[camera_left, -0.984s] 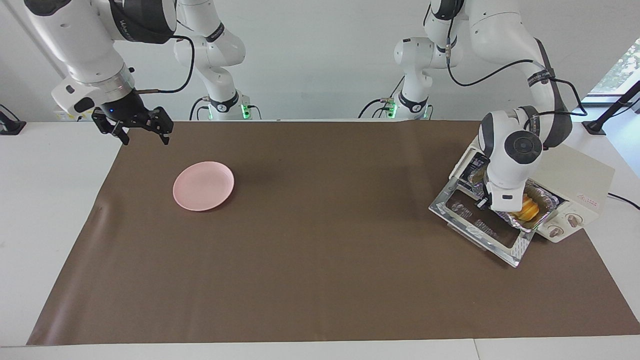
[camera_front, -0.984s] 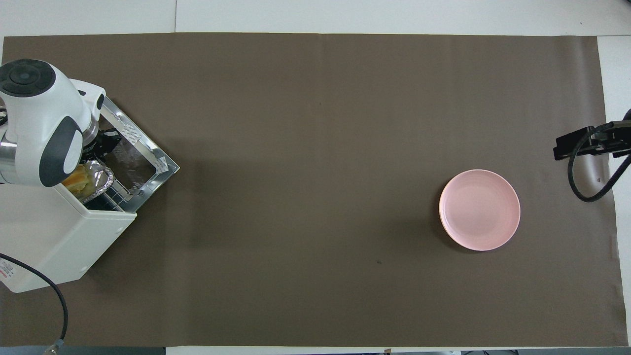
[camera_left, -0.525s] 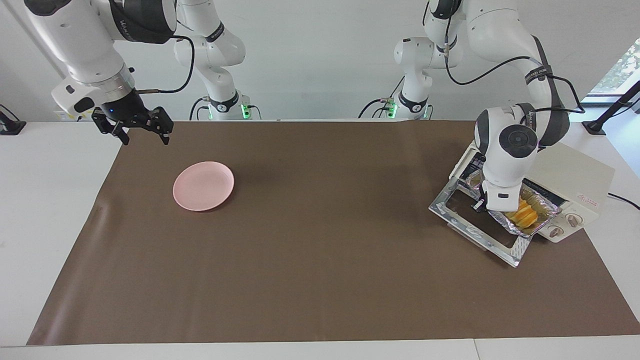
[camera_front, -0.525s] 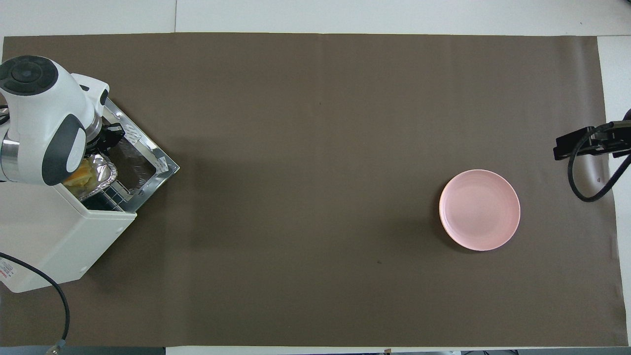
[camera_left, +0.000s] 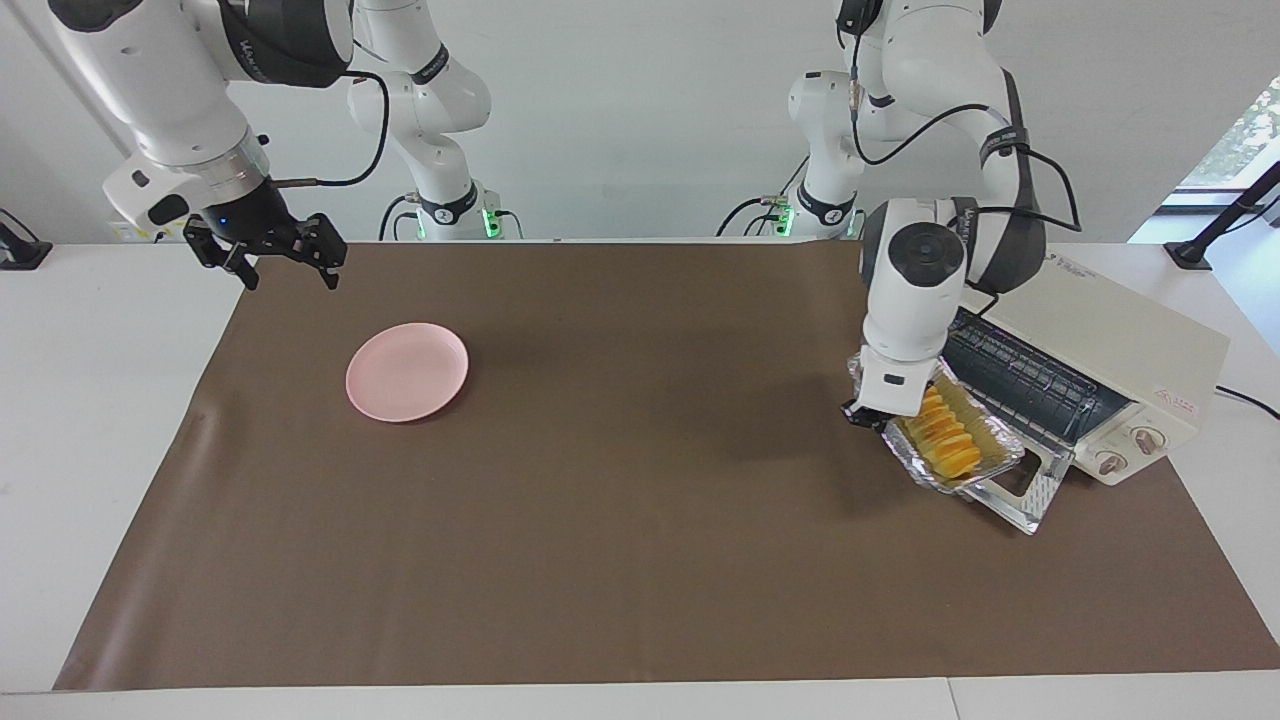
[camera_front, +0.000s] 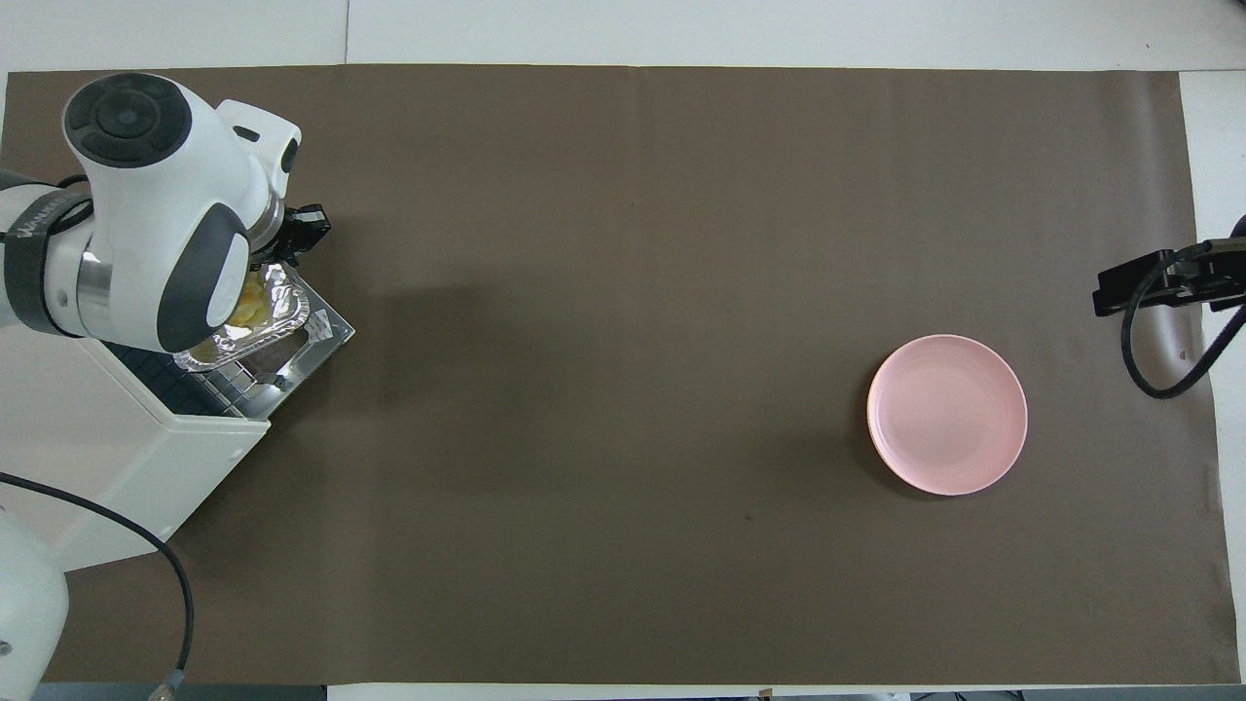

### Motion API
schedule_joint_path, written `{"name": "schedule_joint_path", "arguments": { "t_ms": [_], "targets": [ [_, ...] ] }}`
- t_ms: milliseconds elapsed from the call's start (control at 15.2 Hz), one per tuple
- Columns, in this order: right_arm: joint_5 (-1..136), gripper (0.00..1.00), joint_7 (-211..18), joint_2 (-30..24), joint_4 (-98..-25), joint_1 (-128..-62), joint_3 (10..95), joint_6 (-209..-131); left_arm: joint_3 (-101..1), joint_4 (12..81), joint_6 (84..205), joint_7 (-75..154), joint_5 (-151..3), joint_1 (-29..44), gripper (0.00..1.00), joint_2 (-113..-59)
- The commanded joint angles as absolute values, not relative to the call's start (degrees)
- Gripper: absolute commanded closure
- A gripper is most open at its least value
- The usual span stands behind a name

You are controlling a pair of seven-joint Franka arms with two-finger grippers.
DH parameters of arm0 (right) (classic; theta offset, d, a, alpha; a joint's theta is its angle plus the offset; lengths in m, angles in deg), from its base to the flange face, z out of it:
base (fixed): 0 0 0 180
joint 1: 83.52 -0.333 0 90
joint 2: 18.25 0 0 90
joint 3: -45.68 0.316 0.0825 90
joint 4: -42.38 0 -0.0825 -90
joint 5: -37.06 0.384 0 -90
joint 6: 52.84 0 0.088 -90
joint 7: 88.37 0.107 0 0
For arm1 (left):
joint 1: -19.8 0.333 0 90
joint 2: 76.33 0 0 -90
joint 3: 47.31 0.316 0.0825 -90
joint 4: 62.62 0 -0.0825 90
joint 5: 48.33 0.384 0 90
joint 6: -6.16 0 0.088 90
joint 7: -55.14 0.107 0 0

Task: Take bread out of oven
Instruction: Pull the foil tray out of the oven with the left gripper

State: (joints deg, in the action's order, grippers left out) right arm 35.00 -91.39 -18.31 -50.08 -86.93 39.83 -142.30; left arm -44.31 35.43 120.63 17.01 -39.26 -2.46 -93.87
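The golden-yellow ridged bread (camera_left: pixel 945 440) lies in a silver foil tray (camera_left: pixel 988 463). My left gripper (camera_left: pixel 866 418) is shut on the tray's rim at the end away from the oven and holds the tray, tilted, over the open door (camera_left: pixel 1032 497). The cream-white oven (camera_left: pixel 1120 330) stands at the left arm's end of the table, its wire rack (camera_left: pixel 1020 378) bare. In the overhead view the left arm covers most of the bread (camera_front: pixel 248 302) and tray (camera_front: pixel 277 326); the left gripper (camera_front: pixel 304 230) shows beside the oven (camera_front: pixel 88 458). My right gripper (camera_left: pixel 288 262) is open and empty, waiting.
A round pink plate (camera_left: pixel 407 371) lies on the brown mat toward the right arm's end of the table; it also shows in the overhead view (camera_front: pixel 947 414). The right gripper (camera_front: pixel 1149 282) hangs over the mat's edge beside the plate. A black cable (camera_front: pixel 146 545) runs by the oven.
My left gripper has pulled the foil tray with the bread out of the oven, over the open door and toward the table's middle. The rack now shows bare. The right arm has not moved.
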Motion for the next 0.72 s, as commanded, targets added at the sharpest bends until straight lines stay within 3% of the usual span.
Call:
{"name": "schedule_joint_path", "arguments": {
  "t_ms": [0,262,656],
  "targets": [
    [36.09,0.00,-93.03,-19.04,-50.52,-86.51,39.79,-141.52,-43.36,33.71,121.56,17.08,-44.61,-6.20,1.00,-94.61],
    [36.09,0.00,-93.03,-19.04,-50.52,-86.51,39.79,-141.52,-43.44,28.09,118.49,15.50,-45.95,-10.70,1.00,-96.27],
    [36.09,0.00,-93.03,-19.04,-50.61,-86.51,39.79,-141.52,-44.33,30.01,124.64,20.86,-44.81,-19.21,1.00,-96.28]
  ]
}}
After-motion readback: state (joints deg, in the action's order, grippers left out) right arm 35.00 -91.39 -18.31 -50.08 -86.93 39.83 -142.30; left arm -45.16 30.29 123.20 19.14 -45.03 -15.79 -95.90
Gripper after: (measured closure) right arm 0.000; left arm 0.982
